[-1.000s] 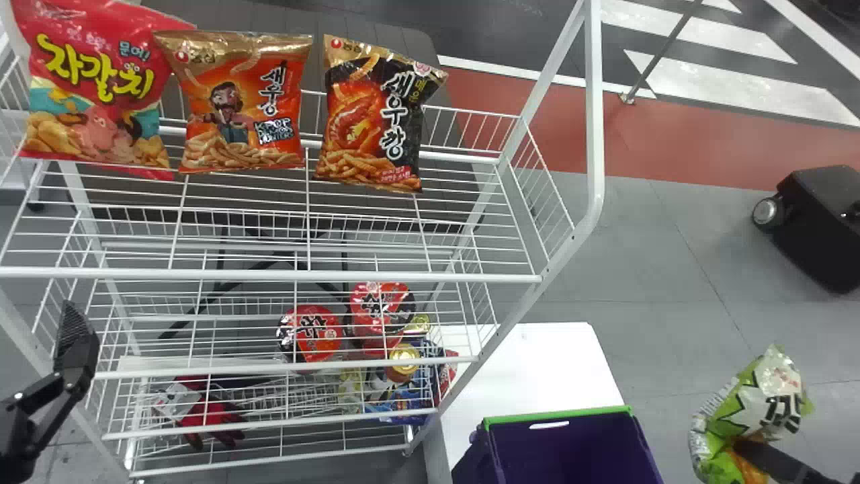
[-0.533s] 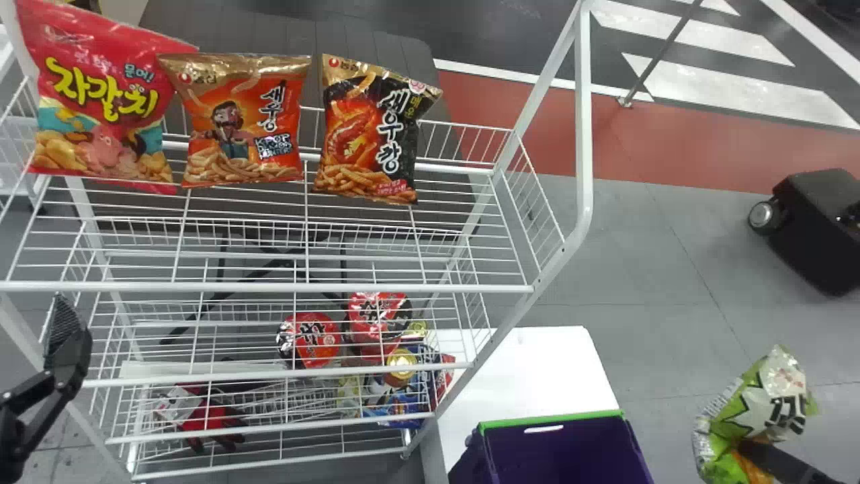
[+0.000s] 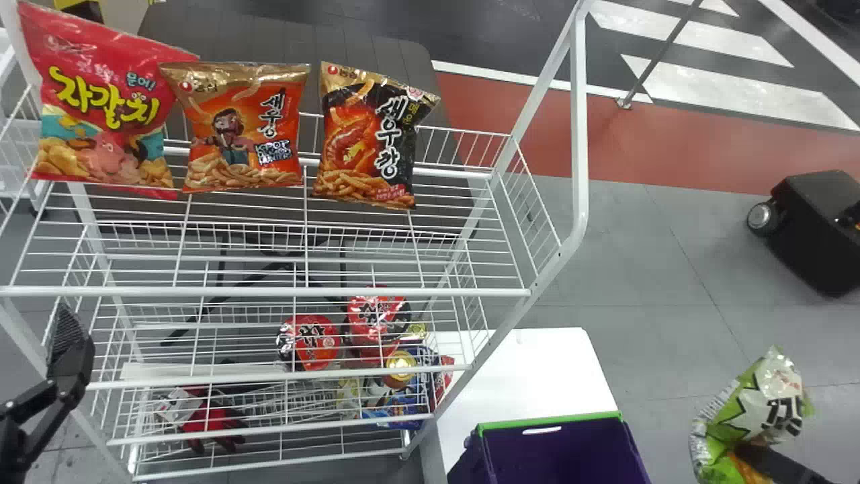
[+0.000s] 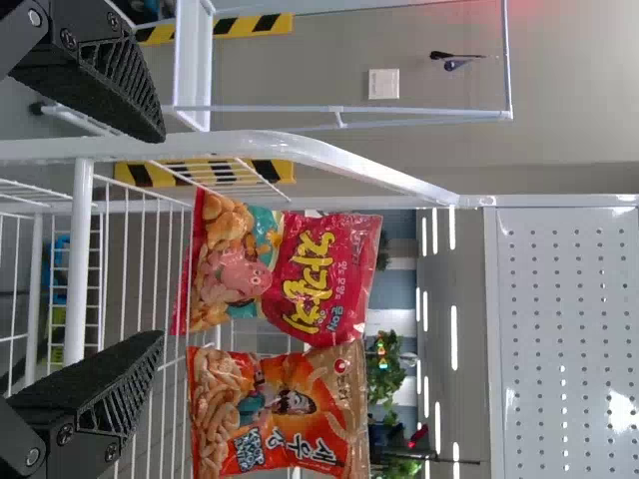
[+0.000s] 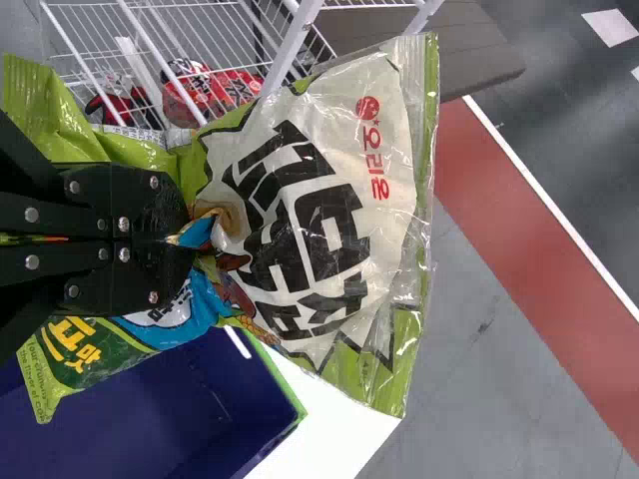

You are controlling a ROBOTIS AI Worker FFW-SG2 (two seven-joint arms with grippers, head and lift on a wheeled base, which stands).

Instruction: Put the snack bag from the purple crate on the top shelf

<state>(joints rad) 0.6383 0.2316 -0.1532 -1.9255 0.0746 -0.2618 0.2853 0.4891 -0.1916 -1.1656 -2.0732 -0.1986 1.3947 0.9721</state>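
Nearest me, at the lower right of the head view, I've got my right gripper (image 3: 747,450) clenched on the crinkly green-and-white plastic snack bag (image 3: 766,410), pinching its middle. The bag is out of the crate, over to its right. My left gripper (image 3: 68,339) is at the lower left, in front of the rack's left end, its black fingers spread and nothing between them. Between my arms, the deep purple crate with a bright green rim (image 3: 547,422) sits on a white flat-topped table (image 3: 531,370). Left of that I see the white wire rack (image 3: 269,292); low in it are red-and-black round tubs (image 3: 309,341) and red-and-black gloves (image 3: 213,423). Along the back of the top shelf, three bags stand in a row: a glossy red one (image 3: 101,101), an orange one with a gold top (image 3: 238,128) and a black-and-orange one (image 3: 369,134). Beyond, at the right, a black wheeled case (image 3: 816,228) is on the grey floor.
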